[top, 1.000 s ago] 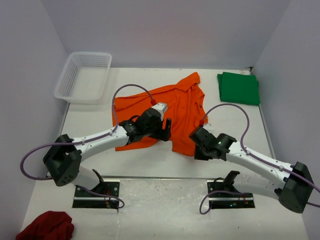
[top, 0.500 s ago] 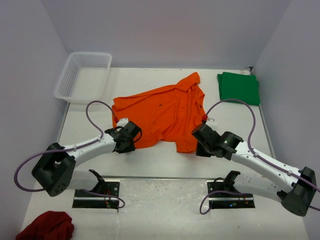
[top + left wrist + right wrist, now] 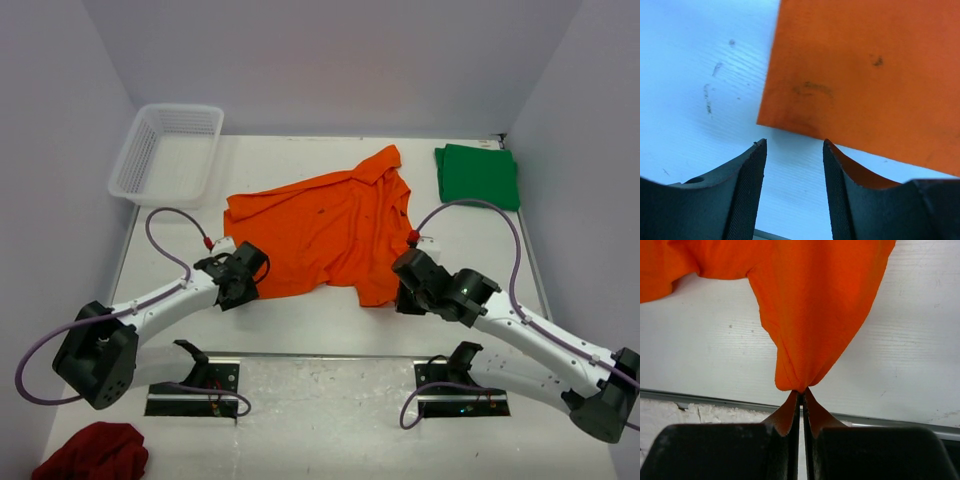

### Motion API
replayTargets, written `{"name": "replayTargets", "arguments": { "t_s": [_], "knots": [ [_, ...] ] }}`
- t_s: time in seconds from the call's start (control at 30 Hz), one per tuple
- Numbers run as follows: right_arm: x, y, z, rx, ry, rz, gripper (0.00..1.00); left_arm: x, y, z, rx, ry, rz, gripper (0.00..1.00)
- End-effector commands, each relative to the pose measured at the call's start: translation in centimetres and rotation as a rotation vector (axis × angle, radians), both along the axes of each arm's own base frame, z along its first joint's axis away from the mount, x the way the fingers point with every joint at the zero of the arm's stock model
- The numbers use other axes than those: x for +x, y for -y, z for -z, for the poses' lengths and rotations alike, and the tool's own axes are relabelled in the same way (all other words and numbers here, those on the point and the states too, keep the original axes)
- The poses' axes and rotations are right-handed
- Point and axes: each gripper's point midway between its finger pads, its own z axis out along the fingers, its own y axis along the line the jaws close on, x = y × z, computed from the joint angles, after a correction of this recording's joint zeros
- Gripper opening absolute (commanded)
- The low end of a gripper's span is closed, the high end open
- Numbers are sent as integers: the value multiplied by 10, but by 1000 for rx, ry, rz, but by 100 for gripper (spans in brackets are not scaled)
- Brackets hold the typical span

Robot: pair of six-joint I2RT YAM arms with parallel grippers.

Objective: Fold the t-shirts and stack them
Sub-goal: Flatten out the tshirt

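— What do we have closest to us?
— A dark red cloth [image 3: 90, 452], bunched at the near left corner, well apart from the rest.

— And the grippers?
— We see the right gripper [image 3: 801, 392] pinched tight on the near sleeve of the orange shirt [image 3: 325, 225], the cloth gathered to a point between its fingers. The left gripper [image 3: 794, 145] stands partly apart, with bare table [image 3: 330, 325] showing in the gap. The shirt's near left corner lies just beyond its tips.

— Is the left one touching the cloth?
— We can't say for sure. There is some orange along the outer side of one finger [image 3: 840, 190], which may be cloth or only a reflection.

— Where does the shirt lie?
— It is spread mostly flat in the middle of the table, collar toward the right side.

— And farther back?
— We find the dark green shirt [image 3: 478, 176] folded at the far right, apart from the orange one, and a white plastic basket [image 3: 135, 165] at the far left.
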Motion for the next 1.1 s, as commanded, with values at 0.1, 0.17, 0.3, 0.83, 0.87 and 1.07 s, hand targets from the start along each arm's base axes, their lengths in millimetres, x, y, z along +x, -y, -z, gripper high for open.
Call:
{"name": "replayTargets", "arguments": {
  "t_s": [0.1,0.17,0.3,0.83,0.87,1.07],
  "knots": [
    [0,-8,-6,40,20,-39,0,0,-23,4,-8,-2,-76,51],
    [-1,-8,-7,43,22,-45,0,0,-28,5,-11,-7,-86,51],
    [-2,-9,-10,60,30,-50,0,4,-32,8,-27,-7,-99,51],
    [-3,-8,-13,74,33,-48,0,2,-35,27,-57,-41,-94,28],
    [-3,-8,-13,73,32,-48,0,1,-36,29,-59,-43,-99,27],
    [-2,-5,-14,60,35,-27,0,0,-37,27,-71,-45,-102,0]
  ]
}}
